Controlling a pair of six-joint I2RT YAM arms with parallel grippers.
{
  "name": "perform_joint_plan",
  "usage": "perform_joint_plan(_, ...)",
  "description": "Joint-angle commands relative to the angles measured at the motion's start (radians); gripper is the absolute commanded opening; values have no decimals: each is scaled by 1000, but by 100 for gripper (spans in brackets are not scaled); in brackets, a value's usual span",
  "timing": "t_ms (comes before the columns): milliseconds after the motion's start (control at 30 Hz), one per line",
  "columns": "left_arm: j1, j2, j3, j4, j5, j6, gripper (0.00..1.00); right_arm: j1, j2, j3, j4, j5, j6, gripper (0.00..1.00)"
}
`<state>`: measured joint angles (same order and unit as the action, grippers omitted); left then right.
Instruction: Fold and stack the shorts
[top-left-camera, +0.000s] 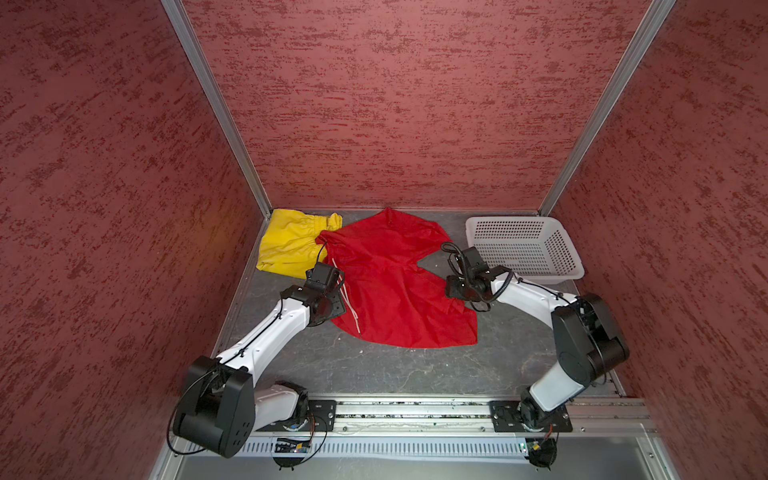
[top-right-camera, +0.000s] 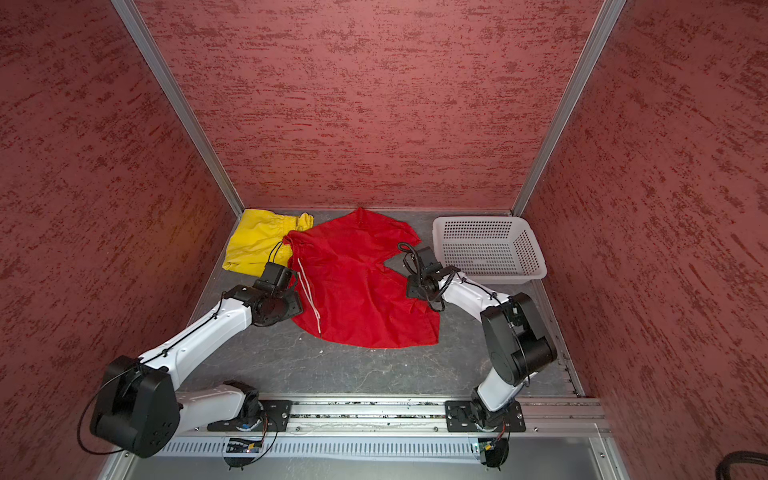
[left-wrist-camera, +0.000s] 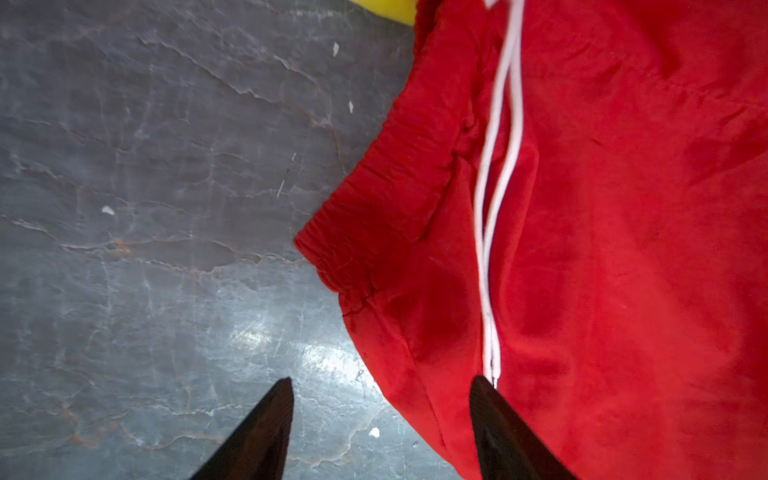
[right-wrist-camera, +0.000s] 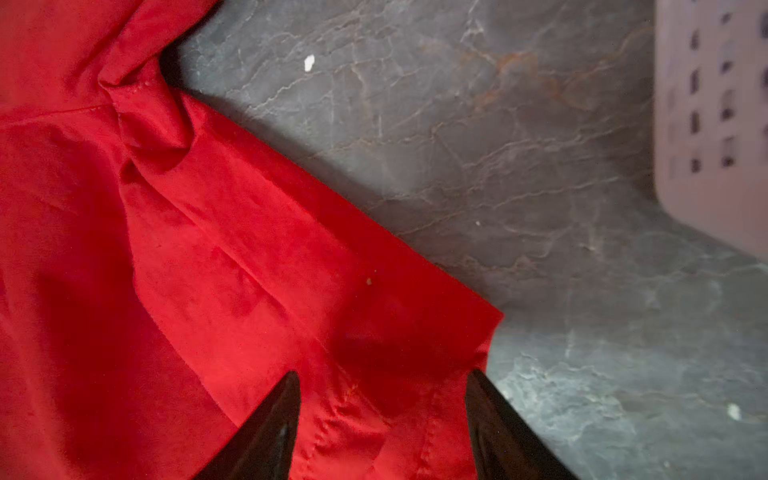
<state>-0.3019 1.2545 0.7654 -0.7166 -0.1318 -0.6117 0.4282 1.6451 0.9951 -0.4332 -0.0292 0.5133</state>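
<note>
The red shorts (top-left-camera: 395, 282) (top-right-camera: 357, 286) lie spread flat in the middle of the table, with their waistband to the left and a white drawstring (left-wrist-camera: 494, 187) lying across them. The yellow shorts (top-left-camera: 286, 245) (top-right-camera: 253, 245) lie folded at the back left, their edge under the red pair. My left gripper (left-wrist-camera: 382, 386) hovers open over the waistband's near corner, one finger above bare table and one above red cloth by the drawstring's end. My right gripper (right-wrist-camera: 384, 378) hovers open over a leg hem corner (right-wrist-camera: 478, 332) of the red shorts. Neither gripper holds anything.
A white perforated basket (top-left-camera: 561, 251) (top-right-camera: 525, 249) stands at the back right, close to my right wrist, and its wall (right-wrist-camera: 715, 124) shows in the right wrist view. Red textured walls enclose the grey marbled table (top-left-camera: 415, 370) on three sides.
</note>
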Motion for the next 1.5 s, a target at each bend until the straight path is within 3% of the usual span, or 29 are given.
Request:
perform_joint_plan(0,12,34,-27,74,27,-16,68,4,27,-13,108,-64,75,62)
perform_joint_plan(133,32,51,-53,135,27,-5,64,-4,76,-13,182,-120,105,50)
perform_joint_plan(300,81,74,-84,198,43,-4,60,-36,143,98,141,-127,86,8)
perform_joint_plan(333,91,79,-88,212,51,-2,59,-41,146,120,126,-123,76,1)
perform_joint_plan(367,100,84,-91,223,56,0,56,-47,146,140,114,-117,67,0)
perform_joint_plan(567,125,136,-81,254,61,29,35,-72,125,250,18,-44,10,0)
perform_joint_plan(700,132,167,-81,263,72,35,36,-73,106,312,-88,5,-15,0)
perform_joint_plan(767,132,175,-88,272,77,33,46,-72,97,305,-135,-29,-9,23)
perform_joint_plan(833,132,186,-89,279,75,34,47,-67,83,259,-144,-67,8,39)
perform_joint_plan(933,134,218,-78,291,84,40,44,-55,65,176,-139,-92,40,49)
perform_joint_plan(1033,135,255,-66,305,95,46,36,-52,44,79,-77,-127,82,51)
perform_joint_plan(1167,135,284,-49,305,105,58,15,-52,55,8,4,-170,126,52)
perform_joint_plan(1300,136,283,-53,306,106,61,11,-52,101,-8,109,-227,171,51)
perform_joint_plan(1400,139,283,-52,307,108,61,9,-53,141,10,172,-256,208,42)
perform_joint_plan(1467,138,285,-50,307,110,63,8,-55,145,17,215,-251,232,27)
